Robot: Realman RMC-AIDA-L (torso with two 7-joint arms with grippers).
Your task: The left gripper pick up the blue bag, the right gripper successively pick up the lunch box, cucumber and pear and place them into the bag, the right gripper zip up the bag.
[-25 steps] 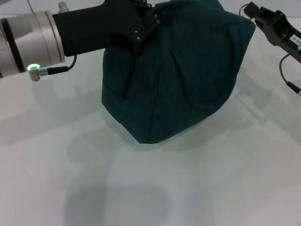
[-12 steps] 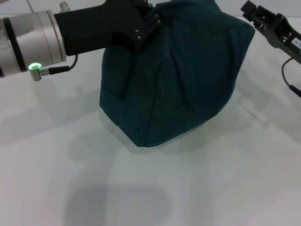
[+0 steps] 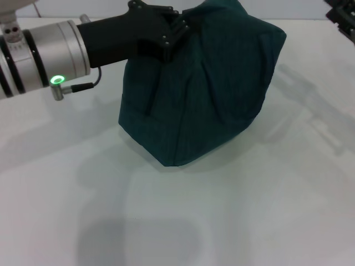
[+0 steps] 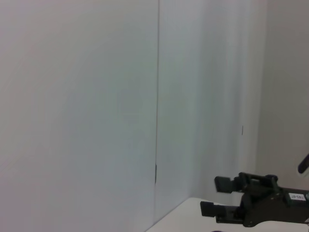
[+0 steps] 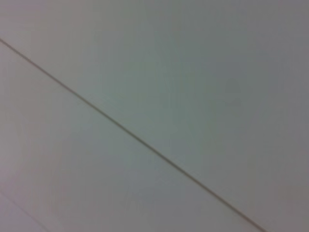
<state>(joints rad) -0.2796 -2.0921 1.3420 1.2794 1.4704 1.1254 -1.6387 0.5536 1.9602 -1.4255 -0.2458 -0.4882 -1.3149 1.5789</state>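
Blue bag (image 3: 202, 88) upright on table (image 3: 233, 221), left gripper (image 3: 176, 29) at its top edge, fingers clamped on fabric. Right gripper (image 4: 212, 195) off to right, fingers parted, empty. Advice: hold bag steady, mouth up, for loading.

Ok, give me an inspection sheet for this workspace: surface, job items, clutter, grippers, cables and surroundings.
Surface: white table, bare in front of the bag, with soft shadows.
Job's things: blue bag sits on the table with its top bunched up at the left gripper; lunch box, cucumber and pear not in sight.
Clutter: nothing seen.
Grippers: left gripper is at the bag's top edge, fingers buried in the fabric. Right gripper is off beside the bag near the table's far right edge, holding nothing, fingers apart.
Cables: a thin black cable loops under the left arm's silver cuff, beside a green light.
Surroundings: plain pale wall panels with a vertical seam.
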